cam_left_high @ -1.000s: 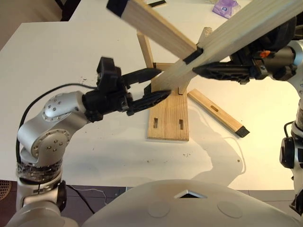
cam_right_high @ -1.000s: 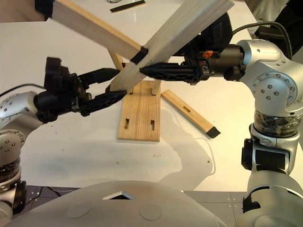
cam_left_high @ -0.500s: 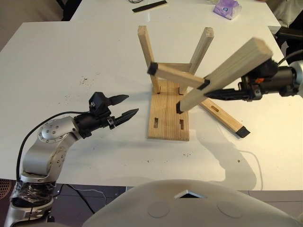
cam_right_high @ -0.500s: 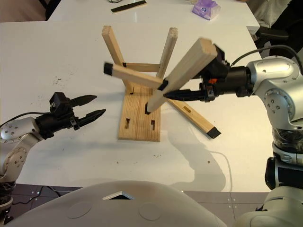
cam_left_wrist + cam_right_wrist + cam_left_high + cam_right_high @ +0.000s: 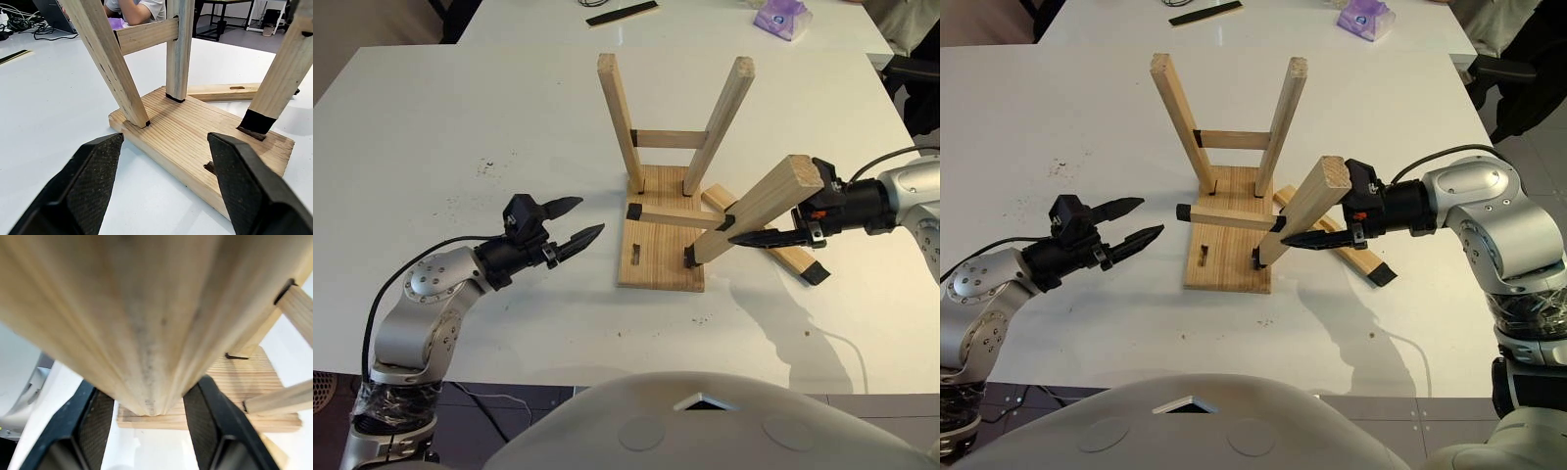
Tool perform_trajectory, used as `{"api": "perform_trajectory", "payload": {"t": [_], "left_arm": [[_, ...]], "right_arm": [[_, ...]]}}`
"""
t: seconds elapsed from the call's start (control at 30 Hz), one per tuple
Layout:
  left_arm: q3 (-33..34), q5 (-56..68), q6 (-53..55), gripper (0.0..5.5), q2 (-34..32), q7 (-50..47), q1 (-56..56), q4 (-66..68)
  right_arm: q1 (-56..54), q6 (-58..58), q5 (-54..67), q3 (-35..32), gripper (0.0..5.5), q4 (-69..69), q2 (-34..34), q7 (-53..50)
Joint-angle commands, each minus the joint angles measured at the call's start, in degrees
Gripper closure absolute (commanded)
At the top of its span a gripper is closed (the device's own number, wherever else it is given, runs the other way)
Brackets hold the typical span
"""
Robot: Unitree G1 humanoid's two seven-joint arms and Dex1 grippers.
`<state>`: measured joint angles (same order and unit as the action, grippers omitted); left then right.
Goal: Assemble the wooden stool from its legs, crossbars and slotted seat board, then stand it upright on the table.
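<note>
- White table [image 5: 460,98] bears the board [image 5: 661,269], upright legs [image 5: 619,117] in its far slots.
- Right gripper [image 5: 744,236] clamps a tilted leg [image 5: 754,208] at the board's near end.
- Left gripper [image 5: 588,215] gapes wide, left of the board.

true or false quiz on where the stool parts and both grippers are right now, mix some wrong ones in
1. The seat board lies flat on the table. True.
2. The left gripper grips the seat board's edge. False: it is open and empty, apart from the board on its right.
3. Two legs joined by a crossbar stand at the board's far end. True.
4. The right gripper holds the third leg upright. False: it is tilted, its black-tipped end at a near slot.
5. A loose piece lies right of the board. True.
</note>
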<state>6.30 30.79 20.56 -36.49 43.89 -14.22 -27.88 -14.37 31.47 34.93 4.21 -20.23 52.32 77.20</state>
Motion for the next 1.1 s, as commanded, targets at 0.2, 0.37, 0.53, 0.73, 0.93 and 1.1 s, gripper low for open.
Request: {"api": "perform_trajectory", "payload": {"t": [0.2, 0.37, 0.53, 0.73, 0.93, 1.1], "left_arm": [[-1.41, -1.98, -0.33, 2.33, 1.67, -1.03, -2.07, -0.99], [-2.03, -2.41, -0.47, 2.33, 2.09, -1.32, -1.99, -0.85], [-2.91, -2.91, -0.49, 2.33, 2.61, -1.64, -1.24, -0.59], [-3.76, -3.97, -0.48, 2.33, 3.21, -1.67, -1.77, 0.13], [-4.25, -4.61, -0.37, 2.33, 3.38, -1.75, -1.54, 0.92], [-4.57, -4.60, -0.32, 2.33, 3.45, -1.67, -1.40, 1.18]], "right_arm": [[0.57, -1.72, -3.12, 1.38, 3.47, 0.74, -0.49, -2.12], [-2.43, -4.78, -7.42, 3.26, 3.47, 6.08, -0.90, -3.07], [-3.58, -5.56, -9.56, 5.26, 3.47, 8.12, -2.13, -3.54], [0.72, -16.08, -20.36, 13.10, 3.47, 9.31, -0.41, -2.13], [1.70, -18.07, -21.10, 15.31, 3.47, 12.02, 0.21, -1.69], [-2.96, -9.77, -11.20, 10.82, 3.47, 11.62, -2.98, -3.09]]}}
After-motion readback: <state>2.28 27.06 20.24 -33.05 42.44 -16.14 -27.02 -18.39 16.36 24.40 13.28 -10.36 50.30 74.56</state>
